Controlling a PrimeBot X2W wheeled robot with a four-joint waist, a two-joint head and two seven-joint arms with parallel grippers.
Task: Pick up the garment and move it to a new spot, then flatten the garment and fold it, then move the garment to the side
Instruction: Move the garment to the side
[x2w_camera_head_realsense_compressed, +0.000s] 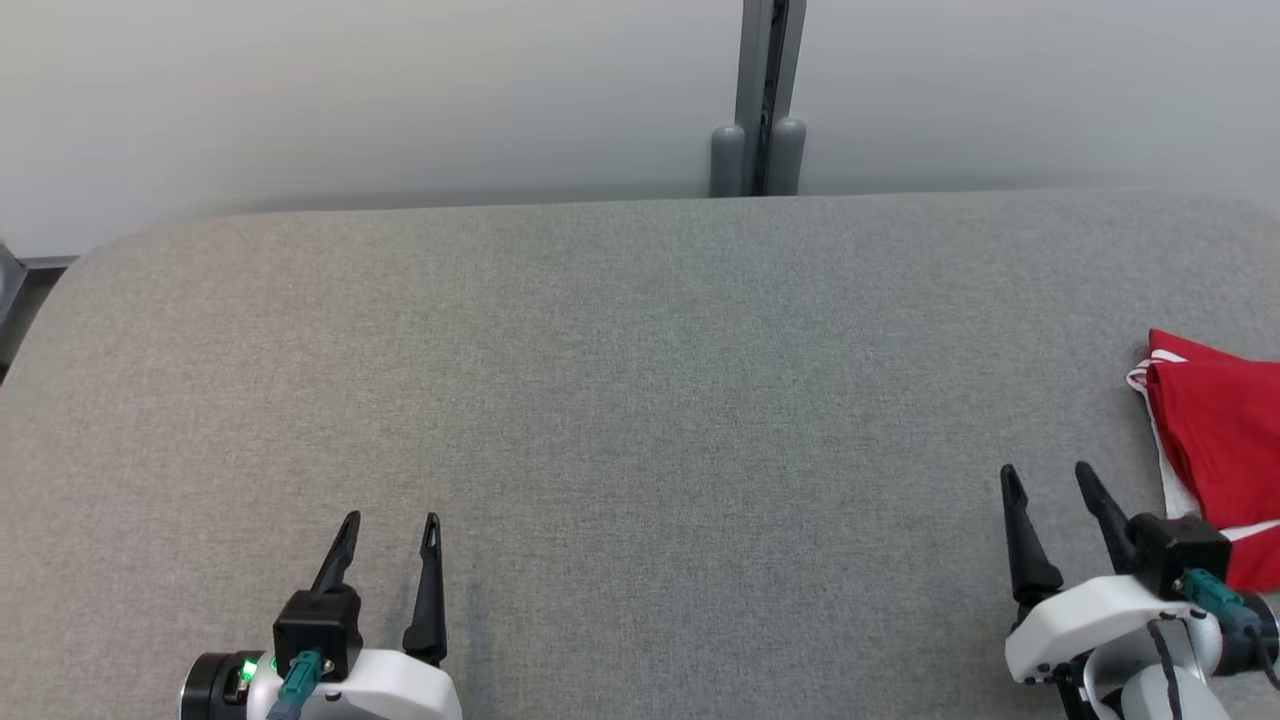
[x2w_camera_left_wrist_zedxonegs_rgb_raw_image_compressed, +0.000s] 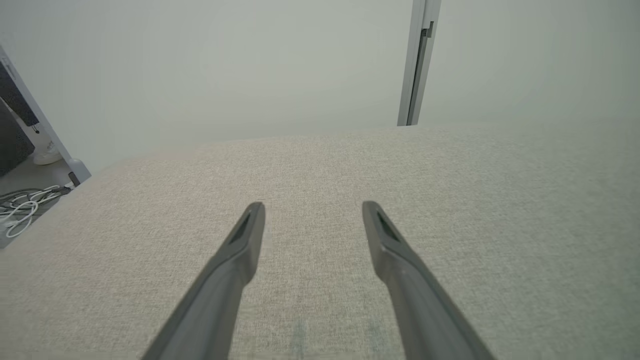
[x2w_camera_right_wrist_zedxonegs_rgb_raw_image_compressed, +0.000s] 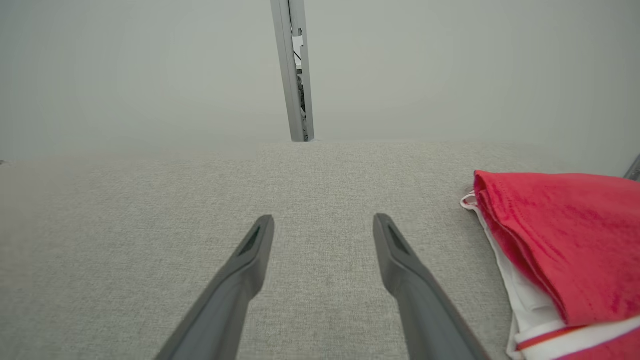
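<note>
The left jaws are held wide open, with nothing between them; their two dark fingers (x2w_camera_left_wrist_zedxonegs_rgb_raw_image_compressed: 235, 260) are seen above bare grey cloth of the table (x2w_camera_head_realsense_compressed: 640, 350), and the tips do not touch it. The right jaws are likewise spread wide and nothing is gripped by them; only table cloth is seen in the gap between their fingers (x2w_camera_right_wrist_zedxonegs_rgb_raw_image_compressed: 240, 270).

The garment (x2w_camera_head_realsense_compressed: 1215, 440), red with white trim, is laid folded at the right side of the table, and part of it is cut off by the right edge of the head view. Its long axis is run roughly from the far side of the table toward the robot. A rounded red fold (x2w_camera_right_wrist_zedxonegs_rgb_raw_image_compressed: 505, 225) is turned toward the middle of the table, and white layers are shown beneath it at the near end.

The garment is placed just to the right of the right jaws, outside their gap and clear of both fingers. It is well apart from the left jaws, across the table.
</note>
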